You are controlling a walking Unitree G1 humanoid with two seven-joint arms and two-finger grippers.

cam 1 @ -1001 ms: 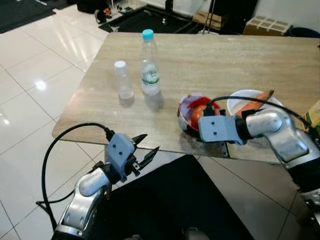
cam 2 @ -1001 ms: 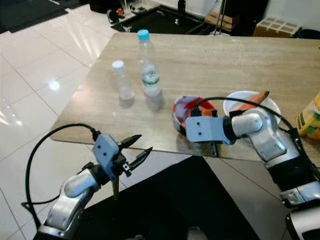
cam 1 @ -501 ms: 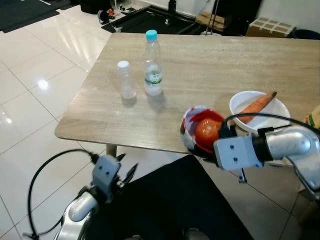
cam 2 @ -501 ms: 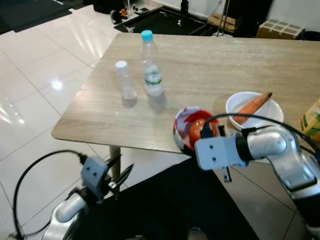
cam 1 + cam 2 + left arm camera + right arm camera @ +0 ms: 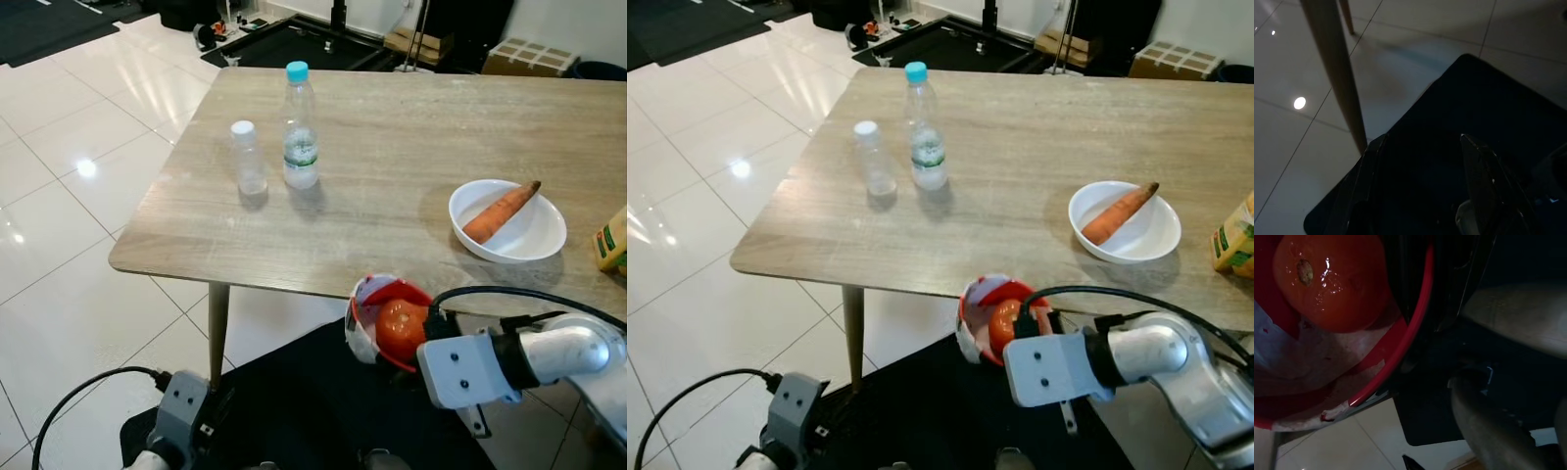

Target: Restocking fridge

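Since a second ago, the right claw [image 5: 1415,340] has been carrying the round red-rimmed bowl [image 5: 380,318] off the light wood-grain counter [image 5: 392,147]; the bowl is now hanging in the air just off the counter's near edge, above the dark mat [image 5: 294,401] on the white tiled floor [image 5: 69,196]. That claw is gripping the bowl by its rim, one black finger inside and one outside. The bowl is tilting a little, mouth facing up, with a round red tomato [image 5: 400,328] sitting inside.

Meanwhile the left claw [image 5: 1422,186] has dropped low and is hanging beside the counter, its two fingers spread apart and holding nothing, pointing at the mat and a counter leg [image 5: 1334,78].

On the counter, a tall clear plastic bottle with a blue cap [image 5: 299,127] and a shorter clear bottle with a white cap [image 5: 246,157] are standing upright side by side. A white bowl [image 5: 534,240] is holding an orange carrot [image 5: 500,211], its long axis running diagonally, thin end pointing away to the robot's right. A yellow carton [image 5: 613,240] is sitting at the right edge.
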